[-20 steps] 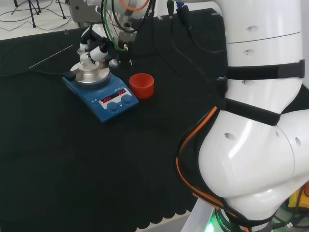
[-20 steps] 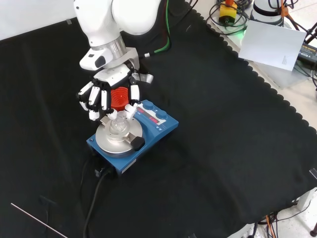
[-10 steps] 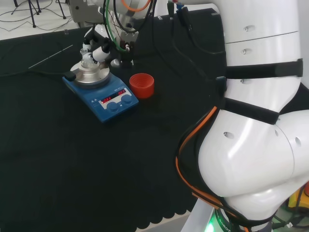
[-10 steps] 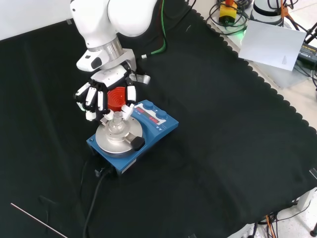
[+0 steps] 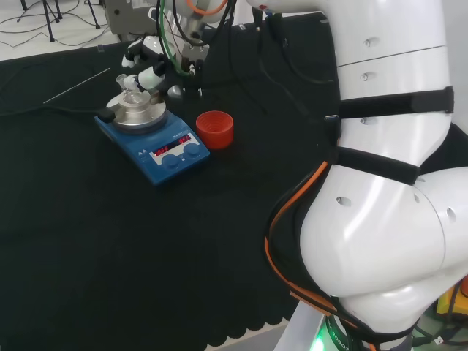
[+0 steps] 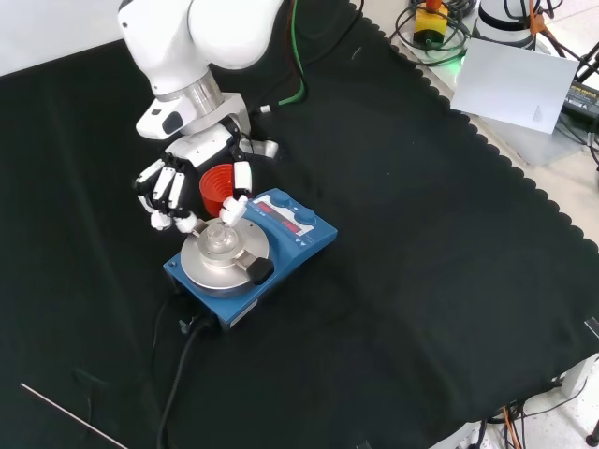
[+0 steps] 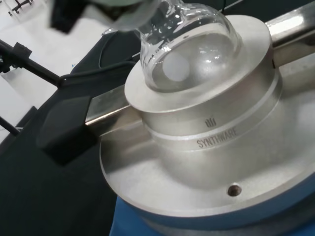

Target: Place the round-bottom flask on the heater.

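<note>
Black cloth covers my whole desk, wide and bare on every side except toward the scalloped edge at the front view's right, so I have plenty of room to draw the arm away upward. Next down in size, the blue heater stands mid-cloth with its metal block on top, a red cup just beside it. My hand hovers at the block's far side, fingers curled with two tips drawing away from the neck of the round-bottom flask, whose bulb sits in the block's hollow. I judge this clear glass light, stiff, slippery and breakable; the neck is the only sensible hold, and I should let go gently, without knocking it sideways.
</note>
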`<action>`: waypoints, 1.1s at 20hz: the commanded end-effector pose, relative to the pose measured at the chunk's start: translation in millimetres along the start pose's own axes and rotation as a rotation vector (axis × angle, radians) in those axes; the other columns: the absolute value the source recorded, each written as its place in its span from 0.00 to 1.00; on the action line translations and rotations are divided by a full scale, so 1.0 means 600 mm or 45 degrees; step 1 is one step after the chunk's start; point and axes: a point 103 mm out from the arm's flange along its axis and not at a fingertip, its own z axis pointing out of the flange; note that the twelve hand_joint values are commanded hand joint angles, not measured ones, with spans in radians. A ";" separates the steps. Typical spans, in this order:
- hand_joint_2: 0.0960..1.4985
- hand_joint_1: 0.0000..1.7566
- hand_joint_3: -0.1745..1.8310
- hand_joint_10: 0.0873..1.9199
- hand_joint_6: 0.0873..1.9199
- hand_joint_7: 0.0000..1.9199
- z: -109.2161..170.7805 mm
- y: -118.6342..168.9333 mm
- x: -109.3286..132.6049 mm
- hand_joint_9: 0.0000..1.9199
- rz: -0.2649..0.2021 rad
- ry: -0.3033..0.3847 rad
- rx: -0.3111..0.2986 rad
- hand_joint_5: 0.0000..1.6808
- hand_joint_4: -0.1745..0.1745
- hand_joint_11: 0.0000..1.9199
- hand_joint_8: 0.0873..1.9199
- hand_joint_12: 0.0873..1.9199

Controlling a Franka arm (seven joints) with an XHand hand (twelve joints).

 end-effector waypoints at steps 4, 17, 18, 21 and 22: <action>0.33 0.47 0.42 0.31 0.24 0.15 0.000 -0.015 -0.021 0.22 0.027 0.015 0.089 0.28 0.46 0.00 0.29 0.65; 0.34 0.44 0.40 0.32 0.05 0.14 -0.061 -0.090 -0.032 0.21 0.091 -0.049 0.070 0.24 0.52 0.00 0.30 0.69; 0.34 0.44 0.40 0.32 0.04 0.14 -0.067 -0.097 -0.030 0.21 0.097 -0.059 0.067 0.24 0.52 0.00 0.30 0.69; 0.34 0.44 0.40 0.32 0.04 0.14 -0.076 -0.117 -0.022 0.21 0.112 -0.075 0.058 0.23 0.52 0.00 0.30 0.69; 0.34 0.44 0.40 0.32 0.04 0.14 -0.078 -0.123 -0.018 0.21 0.119 -0.083 0.056 0.23 0.52 0.00 0.30 0.69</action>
